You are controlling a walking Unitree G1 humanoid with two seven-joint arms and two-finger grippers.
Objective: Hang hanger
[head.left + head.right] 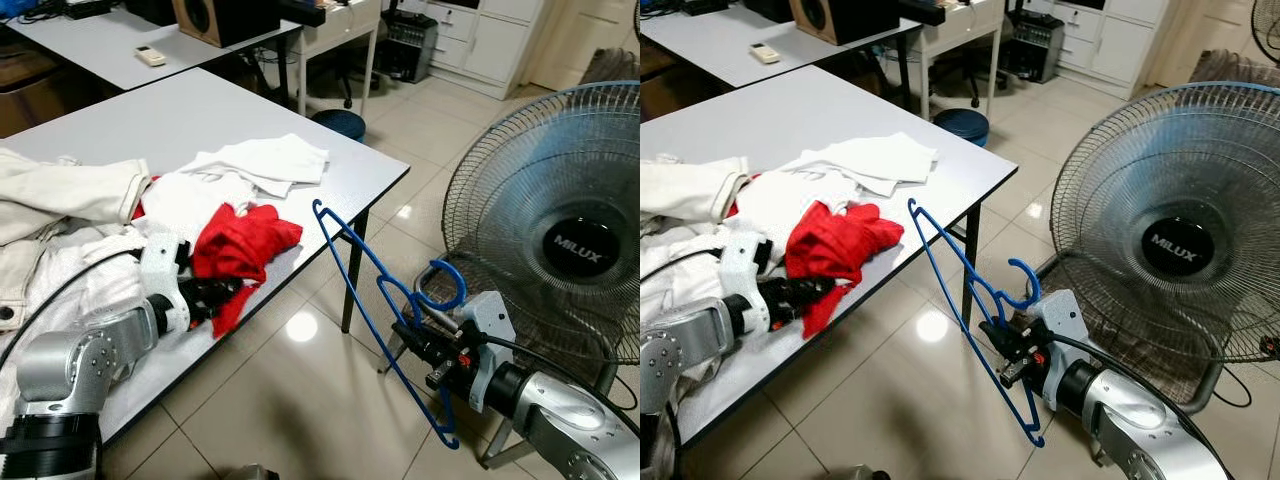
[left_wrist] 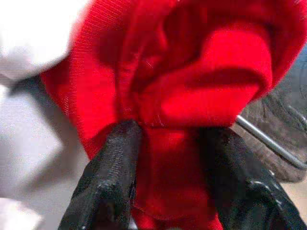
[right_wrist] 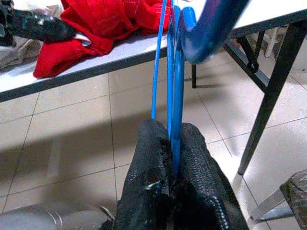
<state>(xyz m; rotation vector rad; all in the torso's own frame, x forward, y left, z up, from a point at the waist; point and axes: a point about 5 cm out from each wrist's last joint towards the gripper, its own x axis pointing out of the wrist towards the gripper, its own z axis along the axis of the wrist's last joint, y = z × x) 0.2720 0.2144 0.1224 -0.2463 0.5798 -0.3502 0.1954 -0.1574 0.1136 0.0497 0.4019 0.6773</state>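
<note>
A blue plastic hanger is held in the air over the tiled floor, just off the table's near corner, its hook curling toward the fan. My right gripper is shut on the hanger near its neck; in the right wrist view the black fingers pinch the blue bar. A crumpled red garment lies at the edge of the white table. My left gripper is open around a fold of that red cloth, resting on the tabletop.
White and cream clothes are heaped on the table to the left. A large standing fan stands close on the right. A second table with a remote and a speaker, a stool and white cabinets are farther back.
</note>
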